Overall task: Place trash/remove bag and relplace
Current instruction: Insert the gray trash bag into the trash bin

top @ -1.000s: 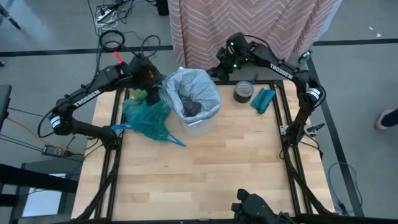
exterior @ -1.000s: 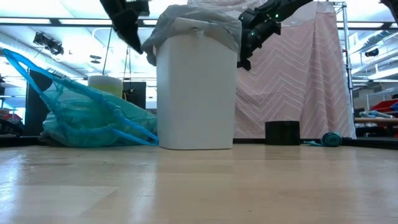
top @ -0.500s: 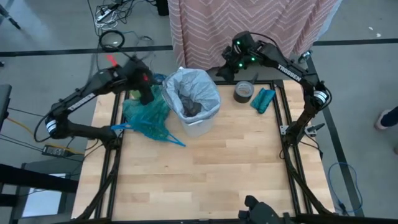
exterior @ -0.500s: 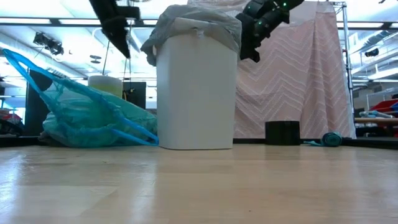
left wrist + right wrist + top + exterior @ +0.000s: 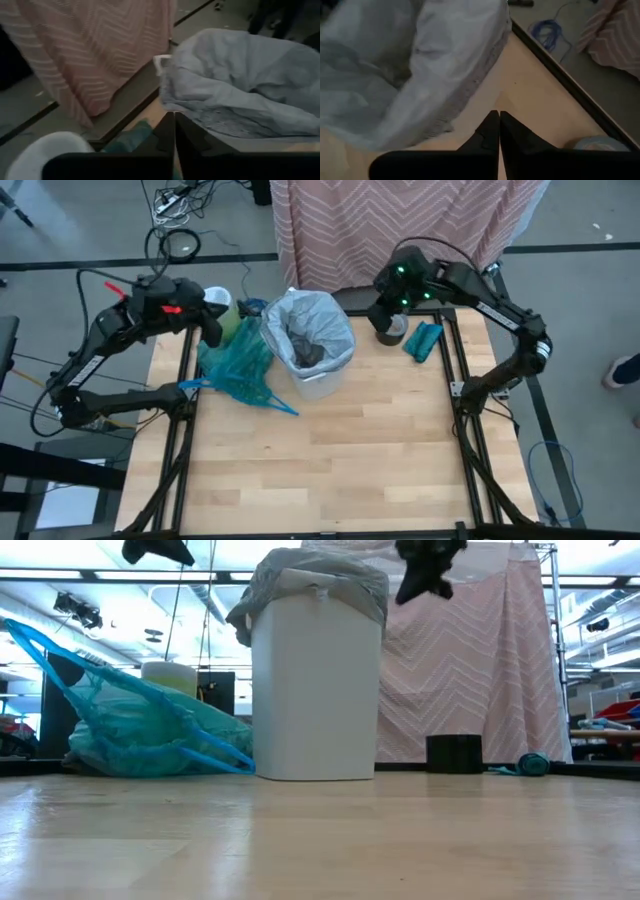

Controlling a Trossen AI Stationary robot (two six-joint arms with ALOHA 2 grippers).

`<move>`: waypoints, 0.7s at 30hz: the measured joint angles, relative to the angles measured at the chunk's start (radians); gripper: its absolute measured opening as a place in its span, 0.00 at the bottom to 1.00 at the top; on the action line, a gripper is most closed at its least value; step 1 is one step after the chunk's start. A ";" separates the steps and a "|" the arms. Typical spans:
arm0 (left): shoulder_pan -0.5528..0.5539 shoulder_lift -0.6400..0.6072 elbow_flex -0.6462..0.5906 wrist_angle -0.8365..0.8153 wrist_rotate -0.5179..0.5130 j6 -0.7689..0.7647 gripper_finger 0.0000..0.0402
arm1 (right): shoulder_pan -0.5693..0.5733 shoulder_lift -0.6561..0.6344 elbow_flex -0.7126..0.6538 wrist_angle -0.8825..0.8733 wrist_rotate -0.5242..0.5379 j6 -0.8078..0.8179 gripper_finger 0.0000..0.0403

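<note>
The teal bag [image 5: 237, 366] lies crumpled on the table just left of the white bin [image 5: 312, 340], its long axis running from the bin's far-left side toward the near edge, while the left gripper [image 5: 213, 330] and right gripper [image 5: 381, 320] hang empty with fingers pressed together on either side of the bin.

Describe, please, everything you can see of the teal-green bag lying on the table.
The teal-green bag is thin, translucent plastic, crumpled into a loose heap, with blue drawstring ties trailing out toward the table's middle. It lies on the wooden table at the left of the white bin, resting against the bin's base. It is off the bin, which now wears a grey liner. Neither tool touches it.
</note>
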 joint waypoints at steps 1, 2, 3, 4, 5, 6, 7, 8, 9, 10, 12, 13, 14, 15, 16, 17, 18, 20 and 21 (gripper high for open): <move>-0.002 -0.006 -0.005 0.006 0.011 -0.008 0.03 | 0.019 -0.018 0.000 0.001 0.025 0.030 0.01; -0.004 -0.012 -0.018 0.017 0.021 -0.017 0.03 | 0.042 -0.034 0.000 0.004 0.046 0.062 0.00; -0.006 -0.017 -0.034 0.030 0.036 -0.027 0.02 | 0.065 -0.046 0.000 0.008 0.072 0.098 0.00; -0.009 -0.022 -0.054 0.052 0.058 -0.036 0.02 | 0.091 -0.053 0.000 0.008 0.100 0.135 0.00; -0.013 -0.028 -0.079 0.083 0.089 -0.051 0.01 | 0.121 -0.056 0.000 0.008 0.126 0.162 0.00; -0.017 -0.035 -0.108 0.120 0.127 -0.069 0.01 | 0.153 -0.058 -0.009 0.014 0.156 0.185 0.00; -0.023 -0.043 -0.139 0.156 0.159 -0.094 0.01 | 0.186 -0.061 -0.028 0.022 0.190 0.216 0.00; -0.029 -0.053 -0.173 0.196 0.188 -0.122 0.01 | 0.217 -0.068 -0.056 0.038 0.225 0.248 0.00; -0.036 -0.063 -0.208 0.243 0.210 -0.149 0.01 | 0.245 -0.078 -0.095 0.066 0.252 0.273 0.00; -0.041 -0.077 -0.241 0.293 0.228 -0.173 0.01 | 0.270 -0.091 -0.137 0.105 0.275 0.292 0.00; -0.051 -0.112 -0.302 0.386 0.233 -0.220 0.01 | 0.307 -0.135 -0.234 0.177 0.311 0.334 0.00; -0.054 -0.131 -0.327 0.431 0.230 -0.245 0.01 | 0.318 -0.165 -0.284 0.211 0.327 0.357 0.00; -0.055 -0.151 -0.351 0.471 0.225 -0.267 0.01 | 0.324 -0.202 -0.331 0.242 0.341 0.381 0.00; -0.056 -0.173 -0.374 0.502 0.219 -0.289 0.00 | 0.326 -0.248 -0.382 0.270 0.358 0.406 0.00; -0.056 -0.192 -0.395 0.526 0.209 -0.308 0.00 | 0.326 -0.301 -0.438 0.302 0.374 0.432 0.00; -0.056 -0.211 -0.415 0.556 0.197 -0.325 0.00 | 0.324 -0.354 -0.496 0.343 0.386 0.457 0.00; -0.056 -0.229 -0.438 0.595 0.193 -0.344 0.00 | 0.320 -0.411 -0.560 0.404 0.395 0.488 0.00; -0.061 -0.258 -0.490 0.684 0.177 -0.383 0.00 | 0.313 -0.510 -0.705 0.586 0.399 0.550 0.00; -0.067 -0.267 -0.521 0.740 0.173 -0.410 0.00 | 0.313 -0.546 -0.774 0.687 0.389 0.569 0.00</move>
